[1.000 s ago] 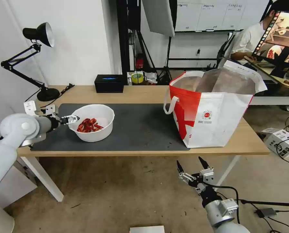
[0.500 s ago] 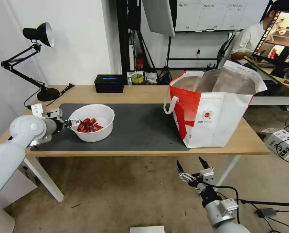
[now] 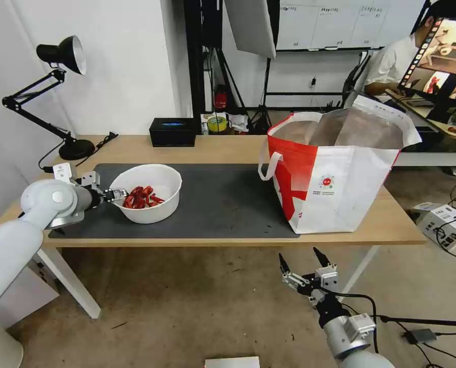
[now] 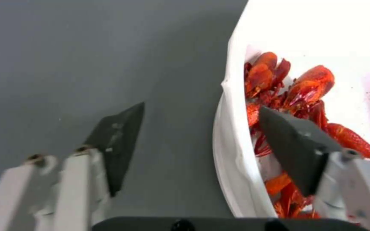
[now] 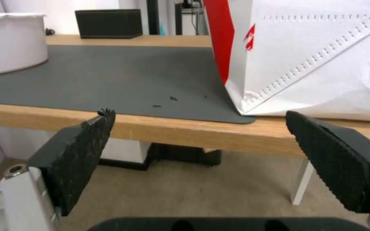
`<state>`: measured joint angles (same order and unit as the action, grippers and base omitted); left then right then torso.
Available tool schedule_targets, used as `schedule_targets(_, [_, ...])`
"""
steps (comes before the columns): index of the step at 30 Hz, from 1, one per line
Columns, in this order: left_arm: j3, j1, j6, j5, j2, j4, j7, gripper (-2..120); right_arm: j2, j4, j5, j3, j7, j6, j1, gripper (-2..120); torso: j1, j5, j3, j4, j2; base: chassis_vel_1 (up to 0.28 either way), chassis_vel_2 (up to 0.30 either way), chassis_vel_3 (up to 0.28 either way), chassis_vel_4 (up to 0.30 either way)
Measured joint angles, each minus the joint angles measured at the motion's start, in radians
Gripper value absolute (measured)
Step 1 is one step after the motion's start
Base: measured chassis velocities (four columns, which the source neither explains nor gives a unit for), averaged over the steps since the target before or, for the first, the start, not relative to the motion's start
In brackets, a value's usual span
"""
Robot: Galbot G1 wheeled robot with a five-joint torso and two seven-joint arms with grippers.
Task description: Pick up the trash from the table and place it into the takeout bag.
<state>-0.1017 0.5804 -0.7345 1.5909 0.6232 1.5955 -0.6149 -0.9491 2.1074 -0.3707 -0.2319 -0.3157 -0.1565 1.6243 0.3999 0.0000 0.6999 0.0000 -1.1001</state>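
Bowl [image 3: 153, 197] of red shells [image 4: 296, 93] sits on the counter's mat [image 3: 222, 204], its rim between the parted fingers of the left gripper [image 4: 202, 141]. Right gripper [image 3: 304, 266] hangs apart below the counter [image 3: 228, 148], under the bag [image 3: 340, 179].

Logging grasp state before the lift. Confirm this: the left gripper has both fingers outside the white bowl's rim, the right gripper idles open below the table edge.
Not quite. The left gripper straddles the white bowl's rim: one finger outside over the mat, the other among the red shells, as the left wrist view shows. The right gripper does idle open below the table edge.
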Motion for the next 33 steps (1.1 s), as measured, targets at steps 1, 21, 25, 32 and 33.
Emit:
schedule_targets(1, [0.002, -0.003, 0.000, 0.003, 0.000, 0.000, 0.000, 62, 0.000, 0.000, 0.000, 0.000, 0.000, 0.000, 0.000, 100, 0.000, -0.0001, 0.000, 0.0000, 0.000, 0.000, 0.000, 0.000, 0.000])
schedule_targets(21, [-0.017, -0.002, -0.001, 0.078, -0.011, 0.018, 0.004, 0, 0.000, 0.000, 0.000, 0.000, 0.000, 0.000, 0.000, 100, 0.000, 0.0000, 0.000, -0.0001, 0.000, 0.000, 0.000, 0.000, 0.000])
schedule_targets(25, [-0.018, -0.006, -0.001, 0.091, -0.012, 0.024, 0.004, 0, 0.000, 0.000, 0.000, 0.000, 0.000, 0.000, 0.000, 100, 0.000, -0.0001, 0.000, 0.0000, 0.000, 0.000, 0.000, 0.000, 0.000])
schedule_targets(32, [-0.019, -0.050, -0.002, 0.103, -0.013, 0.089, 0.000, 0, 0.000, 0.000, 0.000, 0.000, 0.000, 0.000, 0.000, 100, 0.000, 0.0000, 0.000, 0.0000, 0.000, 0.000, 0.000, 0.000, 0.000])
schedule_targets(33, [-0.014, -0.067, -0.001, 0.109, -0.011, 0.107, -0.003, 0, 0.000, 0.000, 0.000, 0.000, 0.000, 0.000, 0.000, 100, 0.000, 0.0002, 0.000, 0.0001, 0.000, 0.000, 0.000, 0.000, 0.000])
